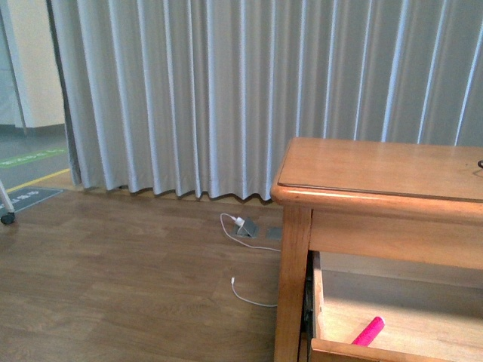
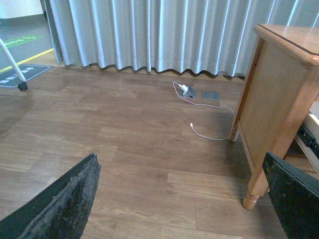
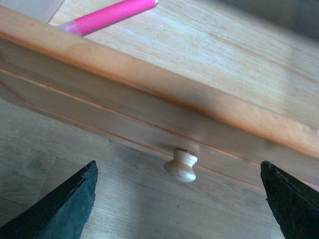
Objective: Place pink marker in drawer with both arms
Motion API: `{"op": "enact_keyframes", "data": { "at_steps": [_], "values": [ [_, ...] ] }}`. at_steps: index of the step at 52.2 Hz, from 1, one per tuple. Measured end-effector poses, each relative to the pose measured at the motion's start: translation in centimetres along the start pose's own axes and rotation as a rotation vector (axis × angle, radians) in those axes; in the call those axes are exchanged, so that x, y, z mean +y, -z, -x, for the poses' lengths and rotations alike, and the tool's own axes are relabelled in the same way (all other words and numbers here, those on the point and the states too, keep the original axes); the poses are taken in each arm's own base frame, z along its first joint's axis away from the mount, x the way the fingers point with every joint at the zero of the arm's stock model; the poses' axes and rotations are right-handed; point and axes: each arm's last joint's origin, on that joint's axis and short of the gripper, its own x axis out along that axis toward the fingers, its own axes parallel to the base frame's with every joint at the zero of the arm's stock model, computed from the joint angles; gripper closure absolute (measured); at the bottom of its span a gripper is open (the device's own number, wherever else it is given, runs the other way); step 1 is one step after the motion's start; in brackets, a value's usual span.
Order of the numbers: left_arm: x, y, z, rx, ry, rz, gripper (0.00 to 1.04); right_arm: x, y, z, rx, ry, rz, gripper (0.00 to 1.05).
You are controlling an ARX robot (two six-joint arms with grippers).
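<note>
The pink marker (image 1: 368,331) lies inside the open drawer (image 1: 377,353) under the wooden table top; it also shows in the right wrist view (image 3: 107,16) on the drawer's light floor (image 3: 214,50). My right gripper (image 3: 179,199) is open and empty, in front of the drawer's front panel, with the round pale knob (image 3: 181,166) between its fingers (image 3: 65,209) and apart from them. My left gripper (image 2: 182,199) is open and empty over the wooden floor, beside the table's turned leg (image 2: 256,186). Neither arm shows in the front view.
A wooden table (image 1: 377,170) stands at the right. A white cable (image 1: 249,290) and a grey floor socket (image 1: 247,227) lie on the brown floor by its leg. Grey curtains (image 1: 226,90) hang behind. A wheeled stand's caster (image 2: 22,85) is at far left.
</note>
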Motion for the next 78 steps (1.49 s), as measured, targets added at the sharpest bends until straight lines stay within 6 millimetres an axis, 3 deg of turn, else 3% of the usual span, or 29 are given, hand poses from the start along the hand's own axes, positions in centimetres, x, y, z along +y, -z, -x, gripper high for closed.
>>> {"op": "enact_keyframes", "data": {
  "at_steps": [49, 78],
  "values": [
    [0.0, 0.0, 0.0, 0.000, 0.000, 0.000, 0.06, -2.2, -5.7, -11.6, -0.189, 0.116, -0.158, 0.08],
    [0.0, 0.0, 0.0, 0.000, 0.000, 0.000, 0.06, -2.2, -5.3, -14.6, -0.306, 0.175, -0.240, 0.08]
  ]
}}
